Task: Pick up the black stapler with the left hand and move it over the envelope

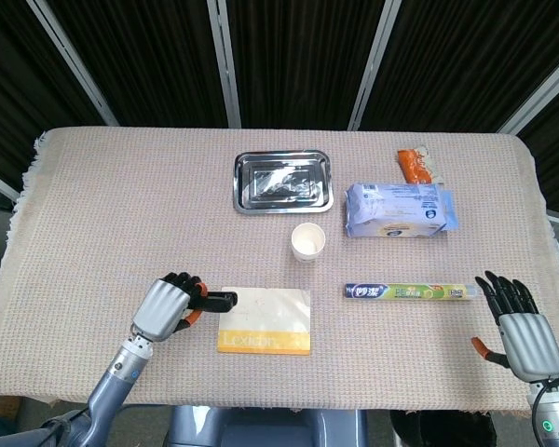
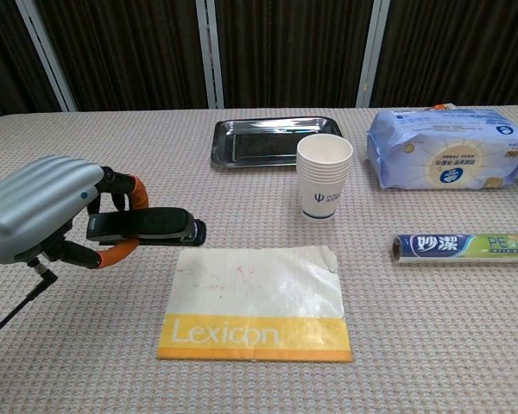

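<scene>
My left hand (image 1: 166,307) (image 2: 45,213) grips the black stapler (image 1: 216,301) (image 2: 147,226) and holds it lifted off the cloth. The stapler's front end pokes out to the right, reaching the left edge of the envelope (image 1: 265,319) (image 2: 255,300), a white sheet with a yellow "Lexicon" band lying flat near the front of the table. My right hand (image 1: 519,325) rests open at the table's front right corner, holding nothing; only the head view shows it.
A paper cup (image 1: 307,241) (image 2: 324,175) stands behind the envelope, with a steel tray (image 1: 282,182) (image 2: 272,141) further back. A wipes pack (image 1: 398,209) (image 2: 449,159), an orange snack packet (image 1: 415,165) and a cling-film box (image 1: 410,291) (image 2: 464,247) lie to the right.
</scene>
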`<state>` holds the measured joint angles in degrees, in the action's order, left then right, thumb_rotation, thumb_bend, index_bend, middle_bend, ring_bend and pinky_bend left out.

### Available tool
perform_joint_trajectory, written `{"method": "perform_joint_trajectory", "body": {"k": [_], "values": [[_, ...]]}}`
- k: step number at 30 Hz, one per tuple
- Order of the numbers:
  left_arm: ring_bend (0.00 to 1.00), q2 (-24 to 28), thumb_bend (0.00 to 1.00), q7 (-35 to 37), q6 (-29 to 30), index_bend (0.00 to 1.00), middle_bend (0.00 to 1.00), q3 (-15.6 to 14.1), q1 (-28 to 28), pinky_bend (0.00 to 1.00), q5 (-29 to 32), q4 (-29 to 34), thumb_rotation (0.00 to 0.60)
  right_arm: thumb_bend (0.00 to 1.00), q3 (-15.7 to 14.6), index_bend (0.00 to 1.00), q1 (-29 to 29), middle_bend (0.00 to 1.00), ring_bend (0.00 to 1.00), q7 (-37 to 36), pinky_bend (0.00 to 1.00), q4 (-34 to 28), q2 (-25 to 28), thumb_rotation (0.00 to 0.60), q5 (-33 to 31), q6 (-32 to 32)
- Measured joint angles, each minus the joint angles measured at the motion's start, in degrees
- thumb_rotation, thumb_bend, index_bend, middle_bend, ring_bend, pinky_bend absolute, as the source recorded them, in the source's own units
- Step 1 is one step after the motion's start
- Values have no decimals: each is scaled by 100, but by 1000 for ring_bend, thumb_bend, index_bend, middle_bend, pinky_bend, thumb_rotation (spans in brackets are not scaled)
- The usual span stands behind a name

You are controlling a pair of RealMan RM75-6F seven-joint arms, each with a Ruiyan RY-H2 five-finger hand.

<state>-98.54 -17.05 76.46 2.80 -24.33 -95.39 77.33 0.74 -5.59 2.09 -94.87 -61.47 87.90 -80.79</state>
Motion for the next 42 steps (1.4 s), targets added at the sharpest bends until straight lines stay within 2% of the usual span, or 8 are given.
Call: {"method": "perform_joint_trajectory", "body": {"k": [3,9,16,18,26,30,36,42], "values": [[391,-53,409,-253,-53,593,454,37,-117,517,-42,109,600,185,1,0,17,0,0,-106,0,-11,45,600,28,-52],[391,-379,406,-630,-643,592,452,202,-403,516,252,121,600,185,-11,0,64,0,0,-324,0,-4,135,600,136,-186],[386,-1054,395,-780,-1297,584,444,348,-777,512,665,-436,600,185,-11,0,101,0,0,-562,0,35,222,600,176,-270],[371,-1224,372,-774,-1411,529,420,345,-864,499,707,-609,600,185,1,0,107,0,0,-597,0,48,232,600,161,-282],[218,-1665,238,-693,-1480,122,202,255,-1100,374,645,-1069,600,185,-2,0,117,0,0,-499,0,54,215,600,121,-255],[147,-1599,190,-640,-1425,3,113,215,-1101,353,620,-951,600,185,14,0,124,0,0,-470,0,50,202,600,81,-258],[98,-1170,155,-666,-1295,0,54,130,-1025,316,577,-353,600,185,36,0,135,0,0,-469,0,48,203,600,43,-270],[32,-299,161,-891,-722,0,18,5,-769,230,359,577,600,186,43,0,171,0,0,-413,0,40,187,600,66,-353]]}}
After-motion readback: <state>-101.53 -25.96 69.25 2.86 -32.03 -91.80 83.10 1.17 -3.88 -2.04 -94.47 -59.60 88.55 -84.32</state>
